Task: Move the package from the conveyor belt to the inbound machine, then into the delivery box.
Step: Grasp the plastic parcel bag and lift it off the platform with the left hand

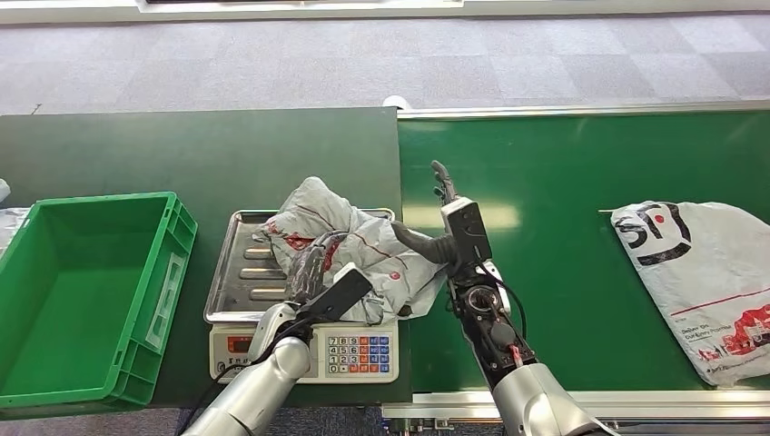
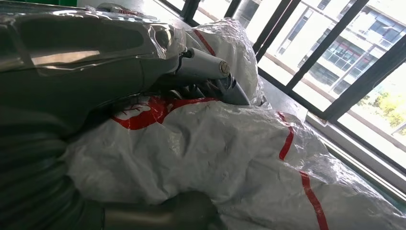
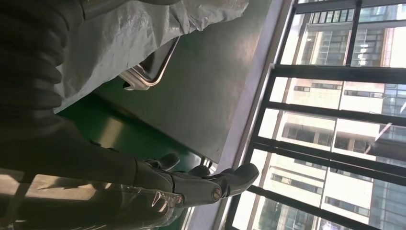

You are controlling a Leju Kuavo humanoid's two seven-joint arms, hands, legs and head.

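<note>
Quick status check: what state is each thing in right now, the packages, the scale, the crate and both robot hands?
Crumpled package: lying on the scale tray, overhanging its right edge.
Scale: tray loaded; display too small to read.
Green crate: empty, left of the scale.
Second package: flat on the conveyor belt, untouched.
Left robot hand: fingers on the crumpled package.
Right robot hand: open, thumb against the crumpled package.

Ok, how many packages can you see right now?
2. One crumpled package lies on the scale tray, with the left hand on it. The second package lies flat on the conveyor belt at the far right, partly cut off by the picture edge.
</note>
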